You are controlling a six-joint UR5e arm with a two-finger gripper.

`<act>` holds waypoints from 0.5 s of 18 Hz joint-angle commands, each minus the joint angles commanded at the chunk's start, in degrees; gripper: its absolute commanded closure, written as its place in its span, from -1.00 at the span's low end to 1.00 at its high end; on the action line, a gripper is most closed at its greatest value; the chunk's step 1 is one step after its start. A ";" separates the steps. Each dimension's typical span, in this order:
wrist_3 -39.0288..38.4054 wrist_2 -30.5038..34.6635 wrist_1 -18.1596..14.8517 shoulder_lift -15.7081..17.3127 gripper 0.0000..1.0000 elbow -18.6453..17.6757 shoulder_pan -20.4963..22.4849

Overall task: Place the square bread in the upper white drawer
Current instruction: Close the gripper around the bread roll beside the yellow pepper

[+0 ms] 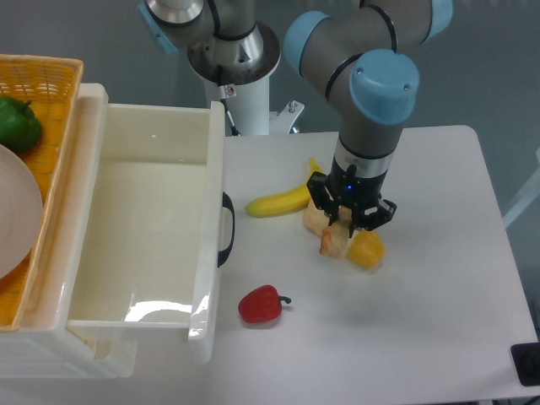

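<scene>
The claw [344, 226] pointed down over the bread [332, 243], its fingers closed on the slice's top edge. The bread hung tilted in the air above the desk [439, 278], well apart from the open drawer [156, 228].

No legible text or labels

You are looking at a robotics lab set up for manipulation trials. A grey industrial arm with light-blue joint caps [384, 84] stands on a white pedestal [246, 105] bolted at the back of a plain white counter [439, 278], against a bare grey-blue wall. The food is toy plastic: a banana [277, 202], a red pepper [260, 305], a green pepper [17, 124] in a woven orange basket [51, 84]. A white plastic drawer unit [202, 253] stands as a prop.
</scene>
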 joint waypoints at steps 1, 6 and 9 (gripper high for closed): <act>-0.62 -0.18 -0.26 0.35 0.23 0.00 -0.09; -3.86 -3.77 -2.72 3.51 0.23 0.09 -0.18; -10.97 -7.37 -2.55 5.27 0.23 0.62 0.09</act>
